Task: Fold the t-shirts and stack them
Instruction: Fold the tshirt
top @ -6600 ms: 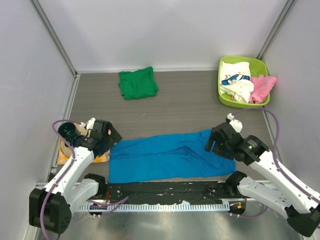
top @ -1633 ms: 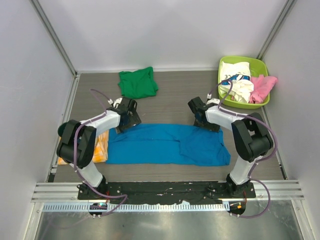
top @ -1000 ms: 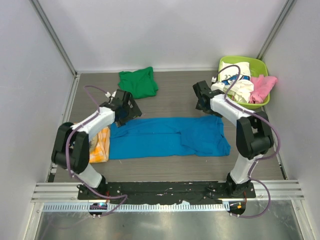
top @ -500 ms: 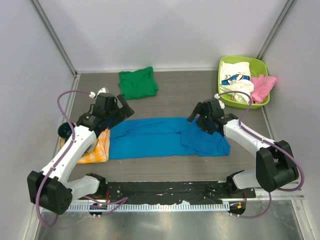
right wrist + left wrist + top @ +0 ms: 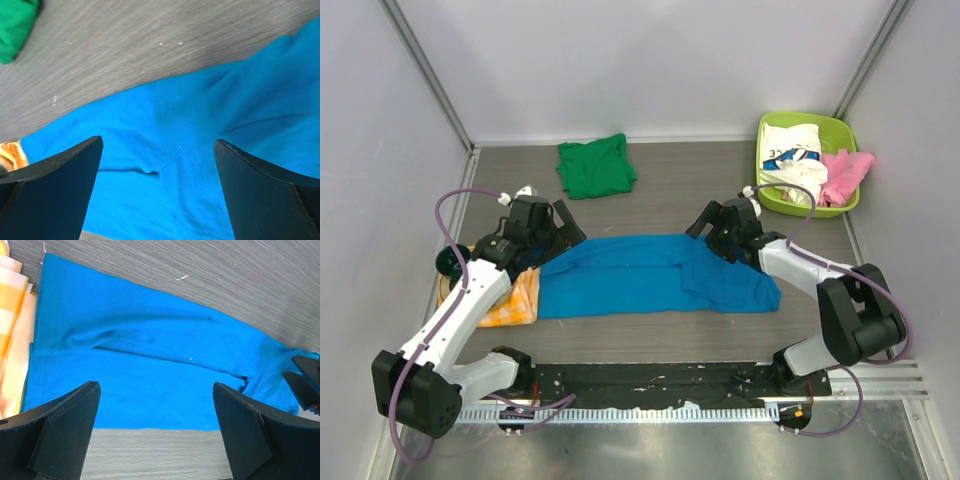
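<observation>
A bright blue t-shirt point(image 5: 655, 275) lies flat in a long band across the middle of the table, with a fold seam along it point(image 5: 150, 350) point(image 5: 200, 150). My left gripper point(image 5: 562, 228) point(image 5: 155, 386) hovers open over its left end, holding nothing. Over the shirt's right end my right gripper point(image 5: 703, 224) point(image 5: 158, 142) is open and empty too. A folded green t-shirt point(image 5: 596, 166) point(image 5: 15, 25) rests at the back. White printed point(image 5: 790, 150) and pink point(image 5: 845, 175) t-shirts are piled in the basket.
The lime-green basket point(image 5: 763, 195) stands at the back right corner. An orange-yellow checked cloth point(image 5: 515, 295) point(image 5: 12, 285) lies beside the blue shirt's left end, with a dark round object point(image 5: 450, 262) to its left. Walls close in on three sides.
Both grippers pulled the blue shirt away from the near edge, then let go, and the left one lifted off its far edge. In the last half second both stayed open and shifted only slightly.
</observation>
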Controlling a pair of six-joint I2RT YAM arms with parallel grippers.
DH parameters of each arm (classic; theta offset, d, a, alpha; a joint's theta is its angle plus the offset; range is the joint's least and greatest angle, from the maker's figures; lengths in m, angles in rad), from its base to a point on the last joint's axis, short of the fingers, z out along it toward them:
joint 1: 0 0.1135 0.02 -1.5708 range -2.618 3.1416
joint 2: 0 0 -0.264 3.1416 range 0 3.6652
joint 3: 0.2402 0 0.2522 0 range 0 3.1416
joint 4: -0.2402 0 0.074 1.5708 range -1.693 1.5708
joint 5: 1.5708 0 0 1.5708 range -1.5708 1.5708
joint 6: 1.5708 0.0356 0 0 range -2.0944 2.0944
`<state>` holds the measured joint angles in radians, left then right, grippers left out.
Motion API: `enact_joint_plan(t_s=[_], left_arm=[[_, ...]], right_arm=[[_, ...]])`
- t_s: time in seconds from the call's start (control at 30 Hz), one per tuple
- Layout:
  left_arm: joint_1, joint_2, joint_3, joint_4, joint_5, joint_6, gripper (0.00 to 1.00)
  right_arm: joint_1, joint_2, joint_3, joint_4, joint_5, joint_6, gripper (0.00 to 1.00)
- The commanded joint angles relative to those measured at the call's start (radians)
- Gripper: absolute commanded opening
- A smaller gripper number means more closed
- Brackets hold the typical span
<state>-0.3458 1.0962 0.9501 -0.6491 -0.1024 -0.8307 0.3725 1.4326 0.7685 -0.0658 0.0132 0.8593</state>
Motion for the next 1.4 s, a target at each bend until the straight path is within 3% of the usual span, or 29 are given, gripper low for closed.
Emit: enact_joint_plan(t_s=[0.0, 0.23, 0.37, 0.63, 0.8, 0.87, 0.97, 1.13, 1.37], left_arm=[[0.002, 0.004, 0.019, -0.014, -0.006, 0.025, 1.00], [0.002, -0.018, -0.002, -0.015, 0.001, 0.024, 1.00], [0.002, -0.047, -0.042, 0.009, 0.039, 0.007, 1.00], [0.001, -0.053, -0.076, 0.000, 0.026, 0.007, 1.00], [0.001, -0.032, -0.089, 0.008, 0.015, 0.013, 1.00], [0.001, -0.015, -0.093, 0.019, 0.018, 0.012, 1.00], [-0.013, -0.001, -0.105, 0.055, 0.007, 0.001, 1.00], [-0.053, 0.083, -0.123, 0.129, -0.017, -0.013, 1.00], [-0.142, 0.212, -0.154, 0.213, -0.054, -0.061, 1.00]], right_arm=[[-0.003, 0.072, 0.031, 0.060, 0.025, -0.013, 1.00], [-0.006, 0.196, 0.055, 0.133, 0.050, -0.043, 1.00], [-0.007, 0.345, 0.130, 0.142, 0.093, -0.089, 1.00], [-0.014, 0.750, 0.607, 0.072, 0.001, -0.134, 1.00], [-0.014, 0.959, 1.004, -0.069, -0.156, -0.149, 1.00], [-0.014, 1.015, 1.089, -0.124, -0.176, -0.152, 1.00], [-0.012, 0.952, 1.128, -0.138, -0.165, -0.180, 1.00], [-0.012, 0.679, 0.971, -0.080, -0.067, -0.252, 1.00], [-0.012, 0.349, 0.839, -0.123, -0.070, -0.301, 1.00]])
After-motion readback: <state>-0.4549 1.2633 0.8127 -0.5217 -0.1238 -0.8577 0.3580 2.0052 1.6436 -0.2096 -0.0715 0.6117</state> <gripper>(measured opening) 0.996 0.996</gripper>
